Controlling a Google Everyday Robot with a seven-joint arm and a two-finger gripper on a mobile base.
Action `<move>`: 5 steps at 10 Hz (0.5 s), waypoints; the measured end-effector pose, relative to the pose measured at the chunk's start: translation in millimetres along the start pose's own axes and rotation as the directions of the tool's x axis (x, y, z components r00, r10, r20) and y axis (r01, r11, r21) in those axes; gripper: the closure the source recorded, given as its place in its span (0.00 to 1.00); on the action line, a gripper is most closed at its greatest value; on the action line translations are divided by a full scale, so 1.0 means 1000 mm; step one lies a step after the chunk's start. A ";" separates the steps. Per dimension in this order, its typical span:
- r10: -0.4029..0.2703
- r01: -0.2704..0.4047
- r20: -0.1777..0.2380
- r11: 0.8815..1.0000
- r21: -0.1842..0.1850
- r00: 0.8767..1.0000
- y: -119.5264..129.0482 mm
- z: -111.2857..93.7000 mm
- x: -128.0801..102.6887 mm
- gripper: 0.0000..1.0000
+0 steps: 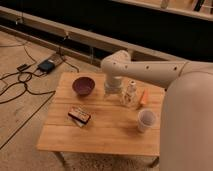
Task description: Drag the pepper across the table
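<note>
Hand [113, 89] low over the surface [110, 135].
It hung between a purple bowl [83, 85] and the orange pepper [144, 97]; whether it was clenched, I couldn't tell.

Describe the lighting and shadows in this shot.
Camera view: warm, soft light falls on the table, while the background above it is nearly black. The white arm is the brightest area, with no hard glare. Faint shadows lie beside the bowl and the cup. The hand hangs low over the table between the bowl and the bottle, shaded by the arm. The pepper shows orange.
</note>
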 end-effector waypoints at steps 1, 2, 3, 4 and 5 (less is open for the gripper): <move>0.013 -0.013 -0.005 1.000 -0.001 1.000 -0.021 0.007 -0.009 0.35; 0.017 -0.017 -0.014 1.000 -0.002 1.000 -0.032 0.013 -0.013 0.35; 0.019 -0.020 -0.031 1.000 -0.009 0.999 -0.044 0.024 -0.021 0.35; 0.022 -0.022 -0.045 1.000 -0.015 0.999 -0.050 0.031 -0.025 0.35; 0.027 -0.028 -0.058 0.999 -0.017 0.998 -0.056 0.037 -0.026 0.35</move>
